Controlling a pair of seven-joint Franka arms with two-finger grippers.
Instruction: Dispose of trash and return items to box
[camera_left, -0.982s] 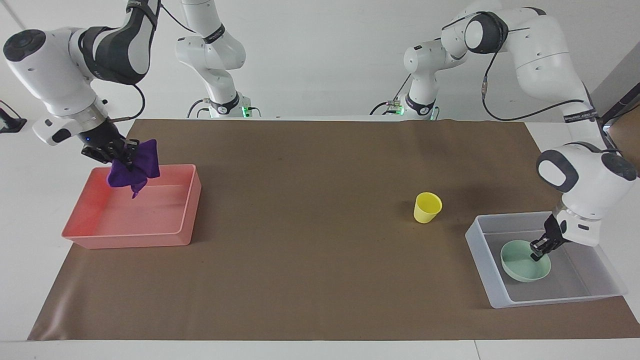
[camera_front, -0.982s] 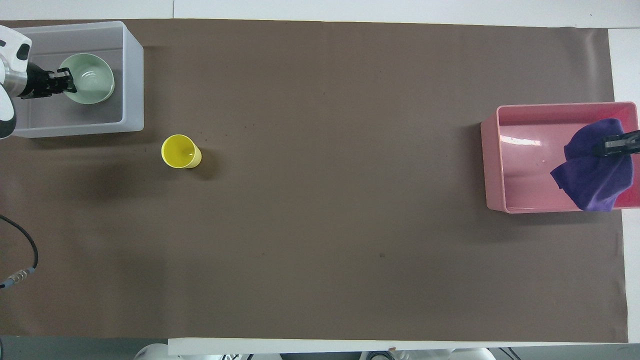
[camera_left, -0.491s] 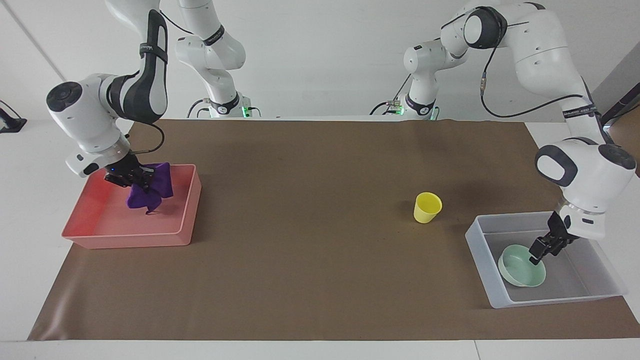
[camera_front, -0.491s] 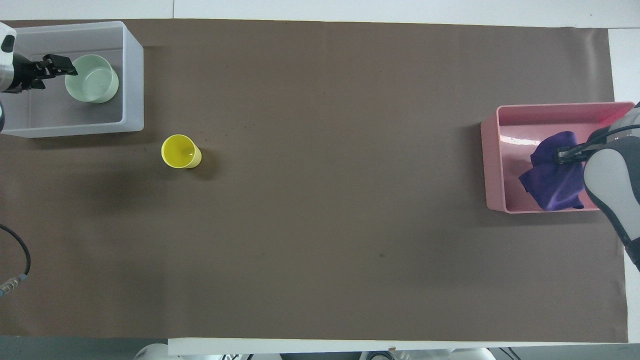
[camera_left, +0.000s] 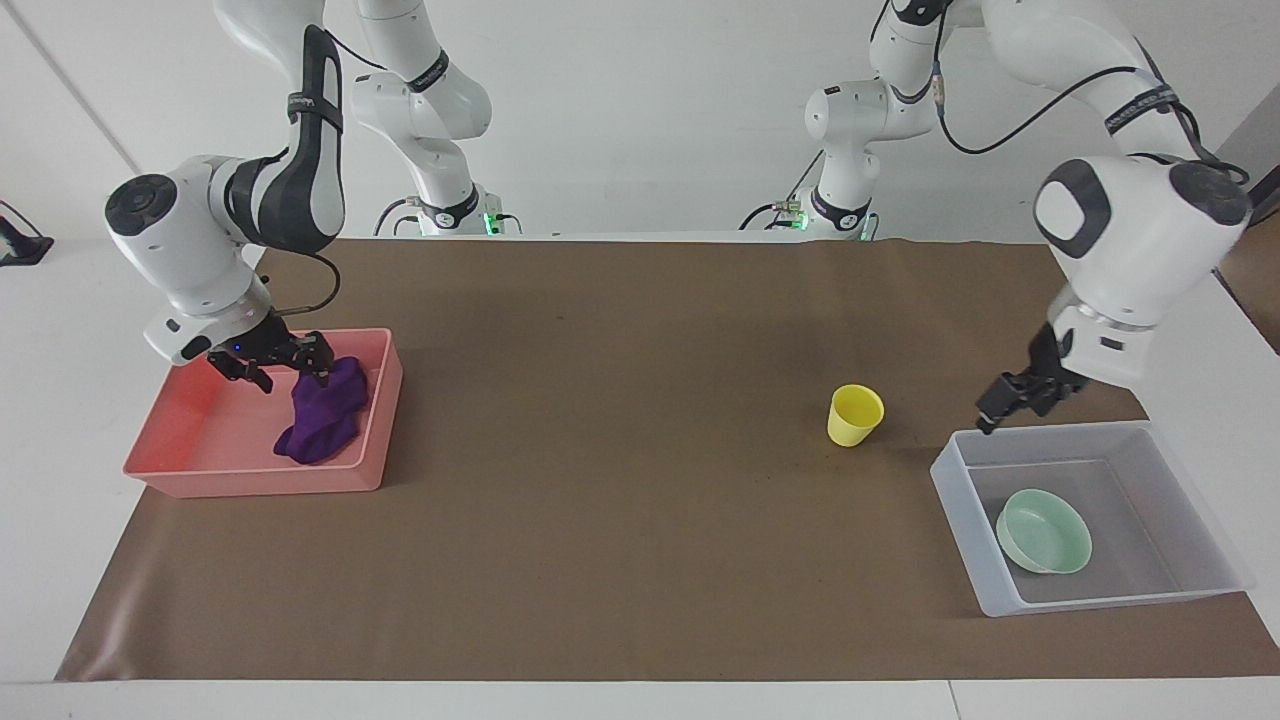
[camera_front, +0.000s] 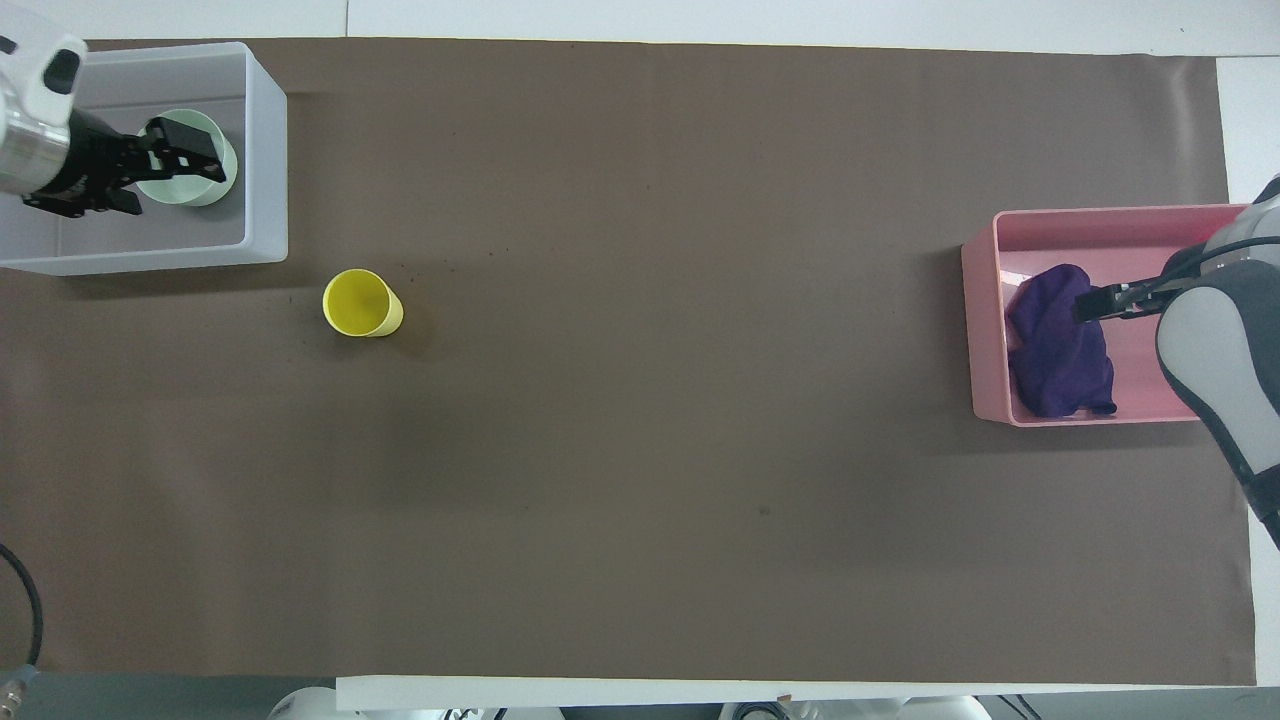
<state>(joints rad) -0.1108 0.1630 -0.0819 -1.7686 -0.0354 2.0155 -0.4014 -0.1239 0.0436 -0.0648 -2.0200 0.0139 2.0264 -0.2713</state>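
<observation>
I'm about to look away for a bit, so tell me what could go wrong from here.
The right gripper hangs open just over the purple cloth in the pink tray; a fold might catch a finger and lift out. The yellow cup stands upright beside the box; the raised left gripper could tip it when reaching.

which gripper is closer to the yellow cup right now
Left. The left gripper hangs over the clear box's wall beside the yellow cup; the right gripper is over the pink tray with the purple cloth.
</observation>
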